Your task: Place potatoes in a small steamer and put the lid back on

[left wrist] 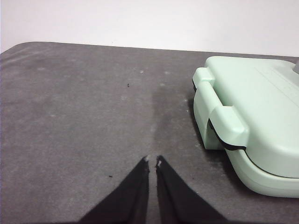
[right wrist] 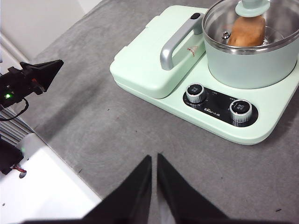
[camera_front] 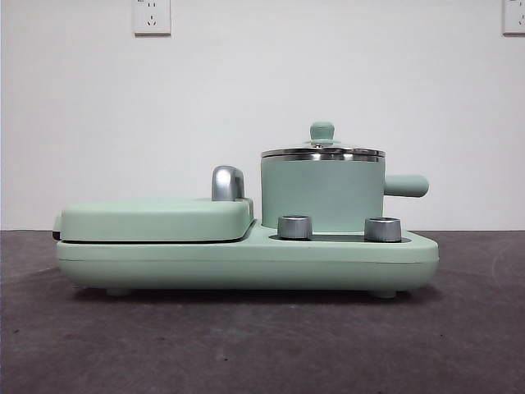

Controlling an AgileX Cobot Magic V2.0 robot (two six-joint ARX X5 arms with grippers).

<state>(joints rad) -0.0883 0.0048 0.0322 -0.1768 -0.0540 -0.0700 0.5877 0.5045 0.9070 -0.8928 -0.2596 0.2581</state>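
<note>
You are seeing the potato point(right wrist: 246, 31) sitting inside the small steamer point(camera_front: 322, 195), the lid point(camera_front: 322, 151) resting on top. The right pincer point(right wrist: 153, 157), pressed together, is hanging nearer, the steamer at its 1 o'clock. The left pincer point(left wrist: 153, 161), likewise closed, is waiting over bare bench point(left wrist: 79, 116).

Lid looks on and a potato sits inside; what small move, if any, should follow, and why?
Probably none beyond holding both arms back. The potato sits inside the steamer, the lid rests level on its rim, and the left gripper and right gripper are shut over the table, holding nothing.
</note>
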